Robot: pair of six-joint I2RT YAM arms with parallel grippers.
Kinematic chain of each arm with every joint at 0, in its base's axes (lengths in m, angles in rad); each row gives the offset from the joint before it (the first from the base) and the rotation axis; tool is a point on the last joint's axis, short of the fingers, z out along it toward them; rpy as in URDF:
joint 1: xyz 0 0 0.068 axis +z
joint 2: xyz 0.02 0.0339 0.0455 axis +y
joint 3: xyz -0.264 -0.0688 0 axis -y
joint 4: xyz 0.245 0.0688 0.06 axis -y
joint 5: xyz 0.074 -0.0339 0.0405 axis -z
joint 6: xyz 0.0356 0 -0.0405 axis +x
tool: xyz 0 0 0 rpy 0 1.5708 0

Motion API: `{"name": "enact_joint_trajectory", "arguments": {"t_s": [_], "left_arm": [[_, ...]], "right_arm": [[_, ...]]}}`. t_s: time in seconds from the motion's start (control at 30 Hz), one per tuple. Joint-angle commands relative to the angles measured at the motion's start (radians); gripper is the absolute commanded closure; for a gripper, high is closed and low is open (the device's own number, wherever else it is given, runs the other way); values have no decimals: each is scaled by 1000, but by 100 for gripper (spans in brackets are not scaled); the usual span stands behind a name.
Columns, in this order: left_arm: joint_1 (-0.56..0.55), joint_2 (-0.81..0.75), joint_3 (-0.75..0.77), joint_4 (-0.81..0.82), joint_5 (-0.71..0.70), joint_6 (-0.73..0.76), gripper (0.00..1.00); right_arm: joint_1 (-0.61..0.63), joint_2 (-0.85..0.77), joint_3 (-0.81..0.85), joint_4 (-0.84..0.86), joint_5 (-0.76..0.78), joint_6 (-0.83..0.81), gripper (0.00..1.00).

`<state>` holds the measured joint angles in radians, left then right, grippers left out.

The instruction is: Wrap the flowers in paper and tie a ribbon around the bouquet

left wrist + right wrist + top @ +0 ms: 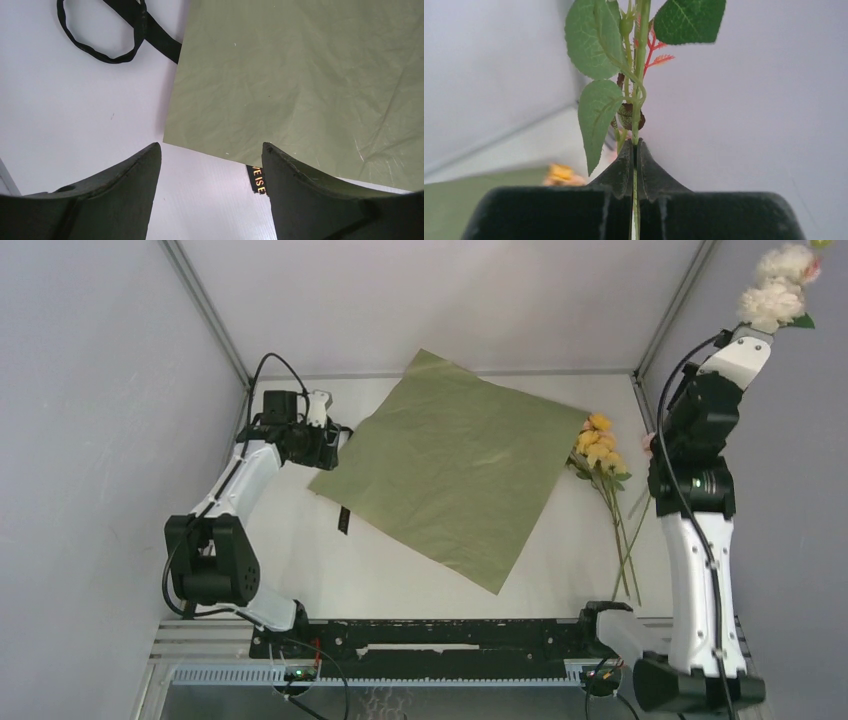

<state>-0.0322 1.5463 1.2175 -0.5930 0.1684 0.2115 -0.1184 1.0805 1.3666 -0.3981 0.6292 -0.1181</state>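
The paper (452,468) is lying flat with its olive-green face up. It is a thin, faintly creased square turned like a diamond on the smooth white table (300,570), with one corner reaching toward the back edge and the opposite one pointing toward the front edge. The ribbon (162,45), a narrow matte black band, is curling in a loop beside the paper's left corner and running under the sheet. Its cut end, with gold lettering, is poking out from under the near-left edge.

The left gripper (211,146) is hanging over that left corner with its dark curved fingers spread wide, holding nothing. The flowers (598,448), yellow blooms on long thin green stems, are lying near the table's right edge. Their blooms are just beside the paper's right corner and their stems are trailing toward the front edge.

The right gripper (635,150) is standing high above the back right corner, fingers pressed together on a white-flowered stem (775,290), a thin green stalk with veined oval leaves. Bare table is showing along the front edge and to the left of the sheet.
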Motion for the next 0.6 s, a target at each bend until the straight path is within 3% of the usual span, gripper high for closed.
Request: {"name": "enact_joint_trajectory", "arguments": {"t_s": [0.0,0.07,0.23,0.4,0.57], "left_arm": [[6,-65,-6,29,42,23,22],[6,-70,-7,28,47,22,22],[6,-86,-28,30,65,23,22],[6,-92,-42,33,78,16,22],[6,-100,-47,32,89,17,22]], "right_arm": [[160,-115,14,134,-181,34,100],[233,-99,52,43,-414,159,100],[430,138,70,-92,-688,445,100],[581,444,194,-75,-643,490,100],[621,798,525,-207,-544,447,100]]}}
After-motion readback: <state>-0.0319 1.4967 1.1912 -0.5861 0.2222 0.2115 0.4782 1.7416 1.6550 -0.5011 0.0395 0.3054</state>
